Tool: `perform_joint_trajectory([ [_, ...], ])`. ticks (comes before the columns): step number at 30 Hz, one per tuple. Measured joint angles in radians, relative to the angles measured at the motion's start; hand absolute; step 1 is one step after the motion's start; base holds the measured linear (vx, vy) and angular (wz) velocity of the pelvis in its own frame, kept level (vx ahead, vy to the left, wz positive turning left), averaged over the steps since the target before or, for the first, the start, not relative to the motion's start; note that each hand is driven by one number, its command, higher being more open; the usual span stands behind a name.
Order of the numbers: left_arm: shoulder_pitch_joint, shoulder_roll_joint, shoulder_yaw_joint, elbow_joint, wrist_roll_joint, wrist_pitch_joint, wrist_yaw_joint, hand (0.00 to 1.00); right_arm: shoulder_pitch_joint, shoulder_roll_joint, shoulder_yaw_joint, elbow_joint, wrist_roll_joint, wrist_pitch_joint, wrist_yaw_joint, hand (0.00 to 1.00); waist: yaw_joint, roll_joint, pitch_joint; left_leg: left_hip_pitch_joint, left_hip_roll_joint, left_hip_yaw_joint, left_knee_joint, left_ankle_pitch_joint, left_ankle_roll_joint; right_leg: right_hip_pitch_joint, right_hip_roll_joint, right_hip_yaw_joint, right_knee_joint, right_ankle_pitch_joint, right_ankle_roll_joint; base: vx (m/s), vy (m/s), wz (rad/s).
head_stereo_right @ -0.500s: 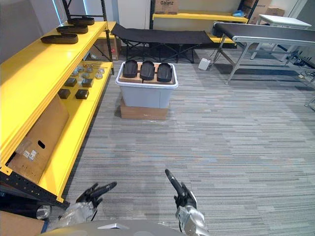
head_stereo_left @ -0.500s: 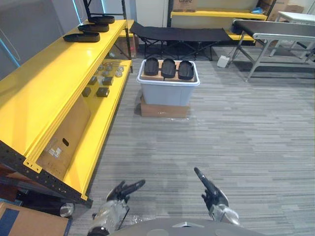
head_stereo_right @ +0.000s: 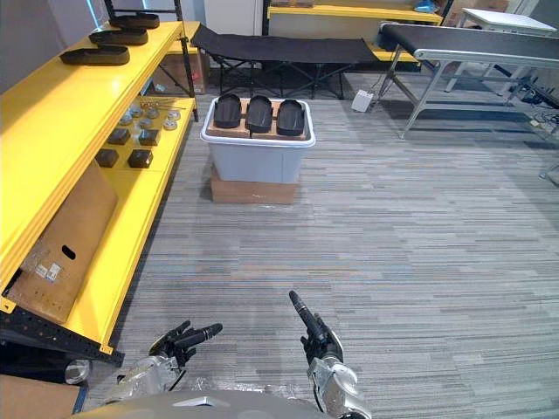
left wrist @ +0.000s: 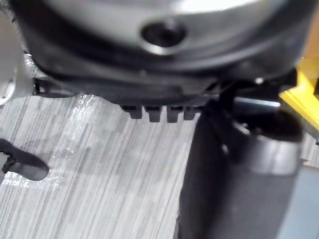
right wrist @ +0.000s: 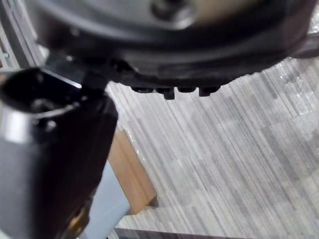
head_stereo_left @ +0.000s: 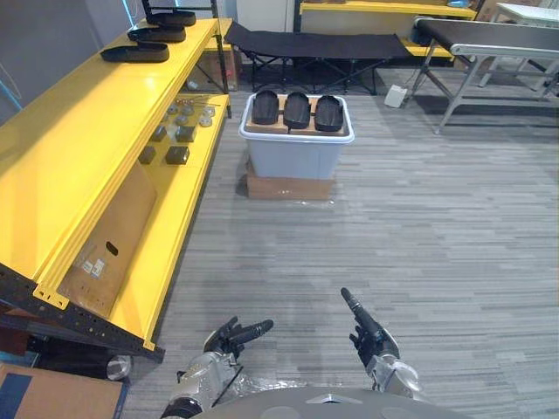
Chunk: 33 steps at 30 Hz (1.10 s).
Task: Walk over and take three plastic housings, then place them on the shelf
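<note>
Three black plastic housings (head_stereo_left: 297, 110) lie side by side on a brown board across a grey bin (head_stereo_left: 295, 157) a few metres ahead. Three more black housings (head_stereo_left: 135, 53) rest on top of the long yellow shelf (head_stereo_left: 79, 148) at the left. My left hand (head_stereo_left: 229, 336) hangs low near the bottom of the eye views, fingers straight and empty. My right hand (head_stereo_left: 371, 336) is beside it, fingers extended forward, holding nothing. Both are far from the bin.
The bin stands on a flat cardboard box (head_stereo_left: 288, 187). Small dark and metal parts (head_stereo_left: 179, 131) lie on the shelf's lower level, with a cardboard sheet (head_stereo_left: 113, 236) leaning there. A black cot (head_stereo_left: 314, 44) and a grey conveyor table (head_stereo_left: 498, 39) stand behind.
The camera has moved forward slightly and tilted, so the bin and shelf sit a bit higher in view. Both hands stay low and empty.
</note>
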Motion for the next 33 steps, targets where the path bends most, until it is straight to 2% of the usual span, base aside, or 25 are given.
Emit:
perform_joint_trajectory([
  [3,0.004,-0.017,0.017,0.013,-0.008,-0.004,0.07,1.0,0.006,0.002,-0.002,0.016,0.0,0.019,-0.005,1.0,-0.001,0.001,0.001,0.011,-0.003,-0.003,0.0,0.0,-0.001,0.011,-0.003,-0.001,0.0,0.003,0.002,-0.07,0.017,0.02],
  [5,0.004,-0.022,0.033,0.022,-0.056,-0.022,0.085,1.0,0.011,0.01,-0.013,0.016,0.009,0.043,-0.005,1.0,-0.001,0.001,0.001,0.01,-0.004,-0.004,-0.001,0.001,0.001,0.011,-0.005,-0.002,0.001,0.005,0.0,-0.09,0.015,0.01],
  [10,0.009,-0.024,0.041,0.026,-0.165,-0.043,0.093,1.0,0.031,0.025,-0.031,0.016,-0.01,0.043,-0.008,1.0,0.001,0.001,0.003,0.008,-0.007,-0.011,-0.005,0.008,0.013,0.004,-0.007,-0.009,0.006,0.005,0.0,-0.09,0.009,0.04],
  [18,0.011,-0.03,0.066,0.027,-0.326,-0.043,0.088,1.0,0.034,0.025,-0.031,0.021,-0.013,0.042,-0.009,1.0,0.002,0.0,0.005,0.004,-0.01,-0.024,-0.005,0.012,0.019,0.012,-0.009,-0.029,-0.005,0.005,0.001,-0.01,0.01,0.06],
  [26,0.01,-0.032,0.075,0.031,-0.327,-0.042,0.077,1.0,0.028,0.024,-0.033,0.037,-0.046,0.035,-0.024,1.0,0.003,-0.001,0.005,0.004,-0.014,-0.027,-0.005,0.012,0.018,0.021,-0.008,-0.033,-0.019,0.008,0.003,0.01,0.004,0.01],
  [33,0.008,-0.033,0.096,0.045,-0.32,-0.048,0.031,1.0,0.03,0.022,-0.035,0.038,-0.051,0.034,-0.048,1.0,0.002,0.0,0.006,0.01,-0.013,-0.012,-0.005,0.009,0.016,0.018,-0.009,-0.019,-0.012,0.008,0.003,-0.02,0.012,-0.05],
])
